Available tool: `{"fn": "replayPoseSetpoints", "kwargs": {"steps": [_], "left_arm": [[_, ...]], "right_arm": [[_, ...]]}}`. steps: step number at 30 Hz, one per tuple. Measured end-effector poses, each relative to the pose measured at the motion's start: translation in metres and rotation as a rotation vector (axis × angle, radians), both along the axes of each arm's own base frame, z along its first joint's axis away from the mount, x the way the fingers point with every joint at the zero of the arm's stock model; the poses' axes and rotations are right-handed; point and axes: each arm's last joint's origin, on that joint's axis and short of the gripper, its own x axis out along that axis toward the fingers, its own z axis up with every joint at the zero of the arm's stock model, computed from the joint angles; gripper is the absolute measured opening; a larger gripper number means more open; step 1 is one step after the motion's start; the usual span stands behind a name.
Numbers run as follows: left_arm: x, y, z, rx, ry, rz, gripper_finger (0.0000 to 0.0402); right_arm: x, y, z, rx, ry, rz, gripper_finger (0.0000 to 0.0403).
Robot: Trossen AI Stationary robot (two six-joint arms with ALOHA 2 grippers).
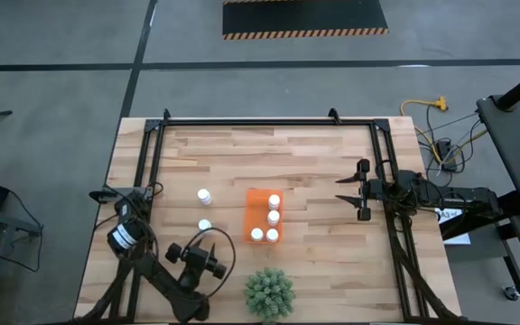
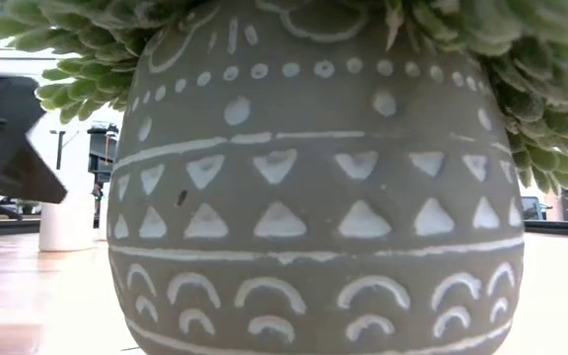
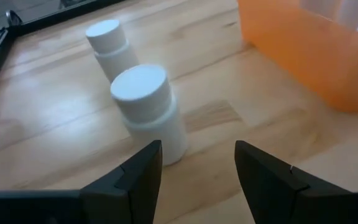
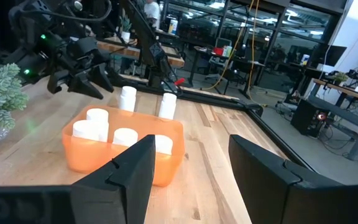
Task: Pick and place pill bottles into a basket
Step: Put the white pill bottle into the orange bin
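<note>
Two white pill bottles stand upright on their bases on the wooden table, left of the orange basket [image 1: 262,217]. The nearer bottle [image 3: 146,112] is just ahead of my left gripper [image 3: 197,152], which is open, with nothing between its fingers. The farther bottle [image 3: 110,45] stands behind it. In the high view they are the near bottle [image 1: 205,226] and the far bottle [image 1: 205,195], with my left gripper [image 1: 204,246] close by on the near side. Several more bottles [image 4: 124,135] stand inside the basket [image 4: 104,158]. My right gripper [image 1: 341,190] waits open at the table's right.
A green spiky plant [image 1: 269,292] in a patterned grey pot [image 2: 314,197] stands at the near edge, right of my left arm, and fills the low view. A black frame rail [image 1: 260,122] runs along the far edge and down both sides.
</note>
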Motion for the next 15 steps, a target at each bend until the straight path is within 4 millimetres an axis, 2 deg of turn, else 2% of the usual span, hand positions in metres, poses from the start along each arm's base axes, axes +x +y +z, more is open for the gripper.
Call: {"fn": "replayPoseSetpoints", "kwargs": {"steps": [4,8,15], "left_arm": [[-0.008,-0.003,0.001,0.003,0.050,0.021,0.0181],[-0.013,0.000,-0.002,0.008,0.090,0.040,0.0161],[-0.012,0.004,-0.004,0.035,0.103,0.024,0.0133]], "right_arm": [[0.000,0.000,0.000,0.000,0.000,0.000,0.0194],[0.000,0.000,0.000,0.000,0.000,0.000,0.0194],[0.000,0.000,0.000,0.000,0.000,0.000,0.0194]]}}
